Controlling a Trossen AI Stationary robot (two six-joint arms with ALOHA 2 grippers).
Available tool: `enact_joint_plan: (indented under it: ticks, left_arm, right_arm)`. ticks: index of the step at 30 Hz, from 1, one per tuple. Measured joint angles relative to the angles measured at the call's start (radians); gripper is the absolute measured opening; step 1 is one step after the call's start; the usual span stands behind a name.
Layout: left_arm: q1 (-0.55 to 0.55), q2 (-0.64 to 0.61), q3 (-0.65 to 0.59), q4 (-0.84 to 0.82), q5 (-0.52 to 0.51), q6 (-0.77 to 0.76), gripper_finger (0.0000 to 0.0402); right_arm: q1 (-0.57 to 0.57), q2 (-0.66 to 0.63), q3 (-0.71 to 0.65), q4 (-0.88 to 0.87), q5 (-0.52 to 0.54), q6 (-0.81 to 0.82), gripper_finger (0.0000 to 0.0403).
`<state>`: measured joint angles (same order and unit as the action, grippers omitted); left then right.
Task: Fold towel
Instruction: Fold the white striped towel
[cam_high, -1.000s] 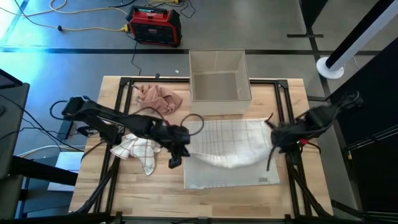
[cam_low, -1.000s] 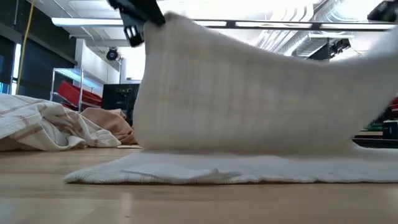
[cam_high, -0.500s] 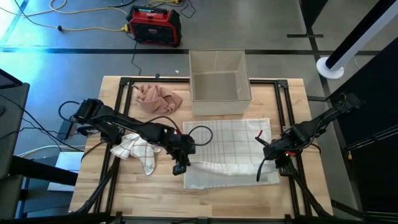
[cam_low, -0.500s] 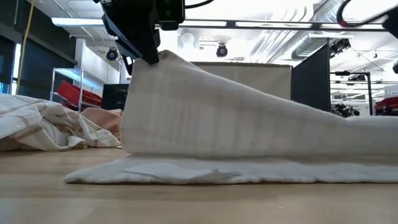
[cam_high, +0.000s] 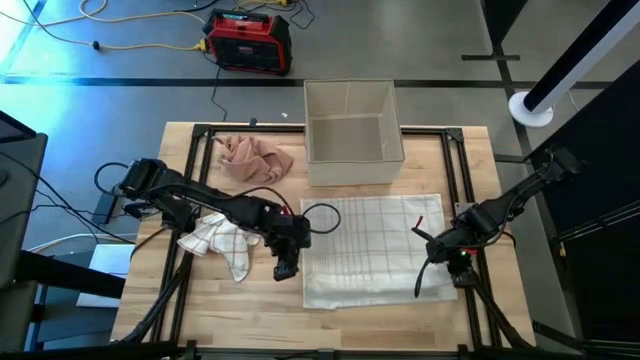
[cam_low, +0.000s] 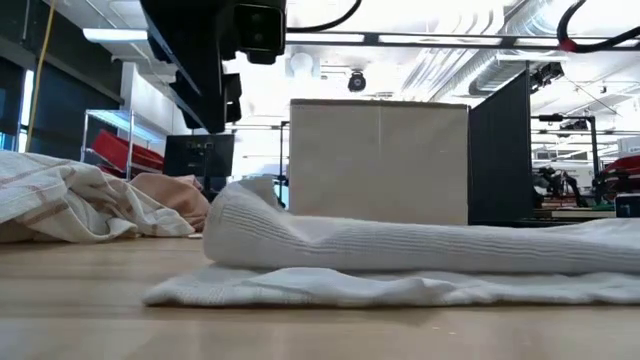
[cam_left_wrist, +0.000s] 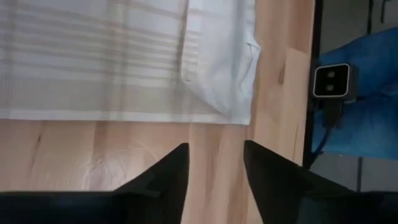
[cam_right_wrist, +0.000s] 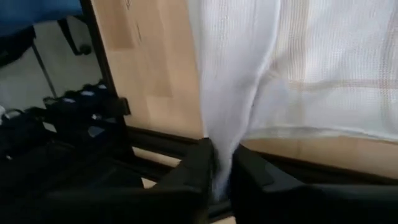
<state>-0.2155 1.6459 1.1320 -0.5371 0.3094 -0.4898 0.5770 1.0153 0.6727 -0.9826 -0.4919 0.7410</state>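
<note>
The white towel (cam_high: 370, 245) with faint check lines lies folded on the wooden table, its upper layer resting on the lower one (cam_low: 400, 250). My left gripper (cam_high: 285, 268) hovers open just off the towel's near left corner (cam_left_wrist: 239, 106), bare wood between its fingers (cam_left_wrist: 214, 149). My right gripper (cam_high: 425, 275) is at the towel's near right corner, shut on a strip of the cloth (cam_right_wrist: 221, 152). My right gripper pinches a bunched strip of the towel's edge (cam_right_wrist: 219, 127) between its two fingers, at the towel's near right corner. The fingers slant down from the table's right side. The rest of the towel lies on the table, with the cloth slack.
A beige open box (cam_high: 352, 135) stands just beyond the towel. A pink cloth (cam_high: 252, 157) and a white checked cloth (cam_high: 222, 240) lie crumpled at the left. Black frame rails (cam_high: 462, 190) run along the table's sides. A person's blue trouser leg (cam_left_wrist: 367, 106) shows past the table edge.
Both grippers have moved toward the table's near edge and down, drawing the towel's raised upper layer over the lower one. My left gripper has let go, and that layer has dropped flat, leaving a rounded fold at the left.
</note>
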Motion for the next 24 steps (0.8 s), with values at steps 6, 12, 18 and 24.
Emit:
enact_joint_plan:
  ticks: [6,12,18,24]
  left_arm:
    - [0.007,0.0,0.0,0.012,-0.002,-0.015,0.0171]
    - [0.004,0.0,0.0,0.017,-0.1,-0.028,0.0172]
    - [0.017,0.004,0.0,0.135,-0.303,-0.038,0.0166]
    - [0.075,0.11,0.001,0.28,-0.348,-0.002,0.0098]
  right_arm:
    - [0.0,0.0,0.0,0.02,-0.026,0.127,0.0157]
    - [0.0,-0.003,0.0,-0.018,-0.033,0.116,0.0189]
    - [0.0,-0.003,0.0,-0.059,0.188,0.115,0.0162]
    - [-0.031,-0.006,-0.071,0.029,0.407,0.191,0.0049]
